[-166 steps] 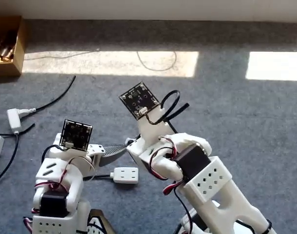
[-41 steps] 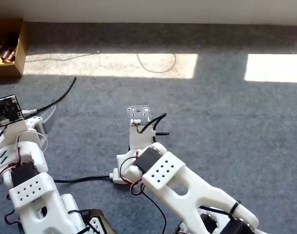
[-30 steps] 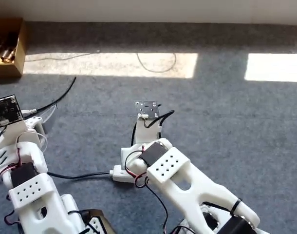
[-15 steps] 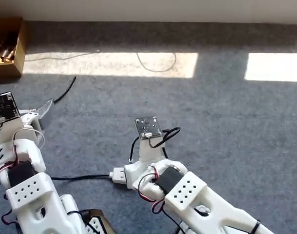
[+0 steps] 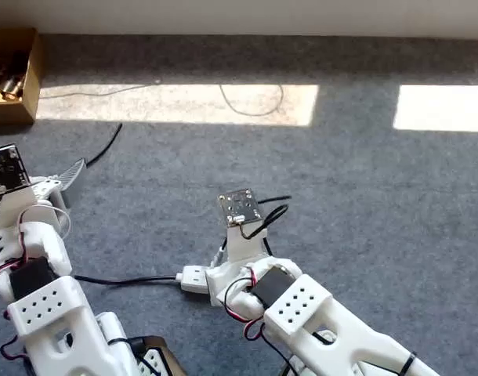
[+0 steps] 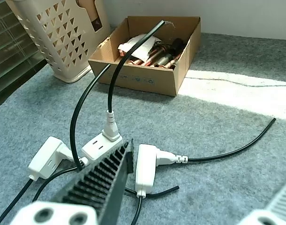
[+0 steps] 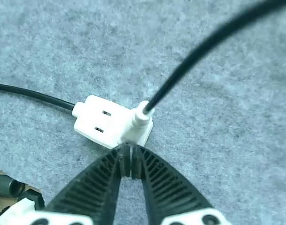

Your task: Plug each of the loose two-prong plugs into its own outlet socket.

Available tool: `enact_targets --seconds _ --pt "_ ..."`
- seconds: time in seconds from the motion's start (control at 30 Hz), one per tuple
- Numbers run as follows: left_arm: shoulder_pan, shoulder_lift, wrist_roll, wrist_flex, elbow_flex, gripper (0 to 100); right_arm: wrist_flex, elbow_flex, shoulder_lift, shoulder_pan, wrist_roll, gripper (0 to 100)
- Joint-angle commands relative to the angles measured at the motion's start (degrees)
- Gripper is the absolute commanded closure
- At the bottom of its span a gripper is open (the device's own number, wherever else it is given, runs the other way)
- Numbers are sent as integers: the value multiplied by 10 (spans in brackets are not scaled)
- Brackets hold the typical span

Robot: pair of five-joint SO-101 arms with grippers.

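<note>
The carpet is grey cloth, matt and rough like felt. The outlet block is smooth white plastic with a faint sheen, and so is the plug. Its cord has a smooth black sheath (rubber or plastic, hard to tell). The right tool has matt black plastic fingers, ribbed on the inner faces. The arm shells are matt white plastic. The box is plain brown cardboard, and the basket is cream plastic.

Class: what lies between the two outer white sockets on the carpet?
In the left wrist view, a third socket lies between them, with a black-corded plug standing in it.
</note>
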Motion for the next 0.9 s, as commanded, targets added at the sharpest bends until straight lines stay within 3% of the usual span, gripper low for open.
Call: enact_targets --seconds 0.0,0.53,0.87 --pt "2 0 3 1 -29 539 -2 25 30 12 5 993" --pt "26 -2 3 31 -29 539 -36 38 29 37 8 993" --pt "26 -2 3 59 -26 539 124 -153 29 154 46 989"
